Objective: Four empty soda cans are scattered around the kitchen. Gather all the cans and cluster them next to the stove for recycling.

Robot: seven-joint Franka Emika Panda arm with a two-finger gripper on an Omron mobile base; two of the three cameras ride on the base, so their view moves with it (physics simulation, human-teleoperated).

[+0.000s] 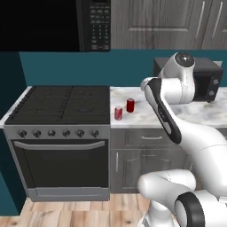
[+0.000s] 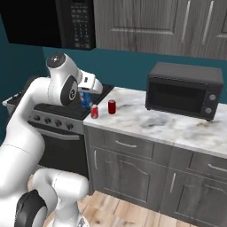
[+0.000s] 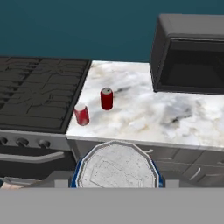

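Two red soda cans stand on the marble counter just right of the stove (image 1: 62,104): one (image 1: 118,113) (image 2: 94,111) (image 3: 81,114) near the front edge, the other (image 1: 130,105) (image 2: 111,107) (image 3: 106,98) a little behind it and to its right. My gripper (image 2: 85,97) hangs in front of the counter's front edge, to the right of the stove, shut on a blue soda can (image 2: 86,102). In the hand view that can's silvery top and blue rim (image 3: 116,168) sit at the bottom centre and cover the fingertips. The stove (image 2: 62,110) (image 3: 39,92) has dark grates and a row of knobs.
A boxy black countertop microwave (image 1: 206,80) (image 2: 184,91) (image 3: 190,57) stands at the back right of the counter (image 2: 173,126). A black keypad microwave (image 1: 93,24) (image 2: 66,22) hangs over the stove. Grey cabinets run above and below.
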